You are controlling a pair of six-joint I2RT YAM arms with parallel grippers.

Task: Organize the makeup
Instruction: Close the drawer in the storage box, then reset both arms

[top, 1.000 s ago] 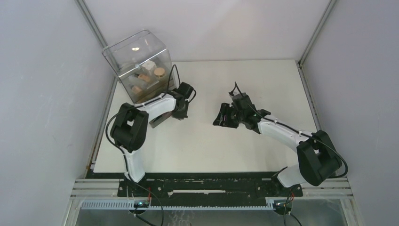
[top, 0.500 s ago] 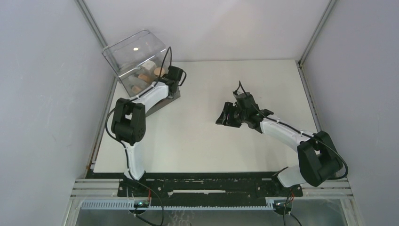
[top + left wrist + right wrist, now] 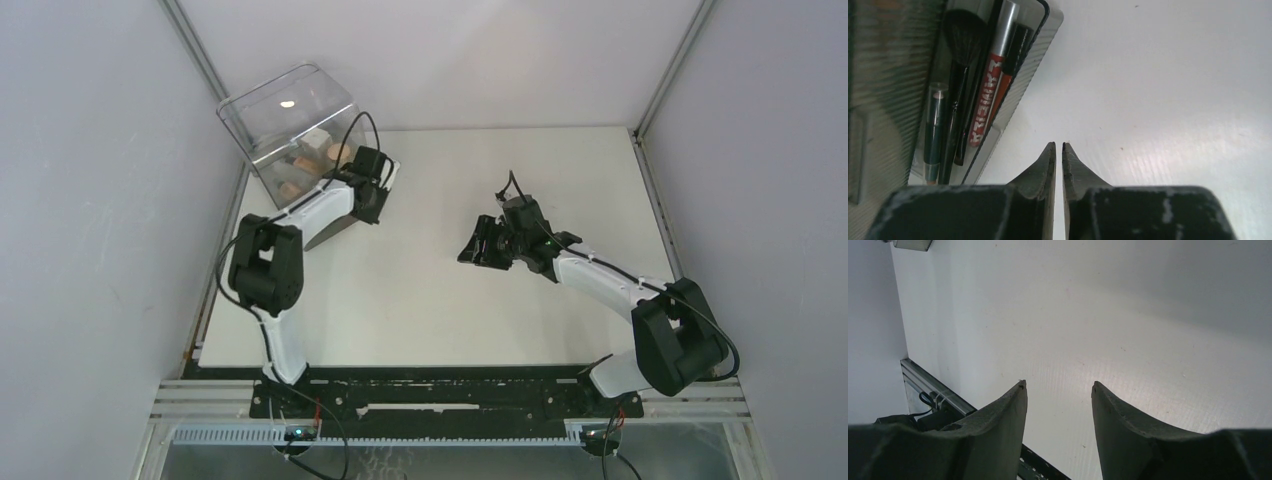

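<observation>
Left jaws were all but pressed together, with only a thin slit between the tips and nothing in it. They pointed over the bare white surface (image 3: 1158, 75).

Just beyond them, to their left, a shallow ribbed clear tray (image 3: 1020, 87) held makeup laid lengthwise, side by side:
- a black brush (image 3: 960, 37), bristle head at the far end
- a red tube (image 3: 988, 97) with a silver cap
- a black tube (image 3: 1015, 47) against the red one
- a dark green tube with a clear cap nearest the tray's left wall

From above, the tray sat at the foot of the clear box (image 3: 290, 105) in the far-left corner. Inside the box were a white cube (image 3: 318, 138), a round tan compact (image 3: 340, 152) and other small tan pieces, too blurred to name.

Right jaws were about half open and empty, over bare surface near the middle, well apart from the box.
</observation>
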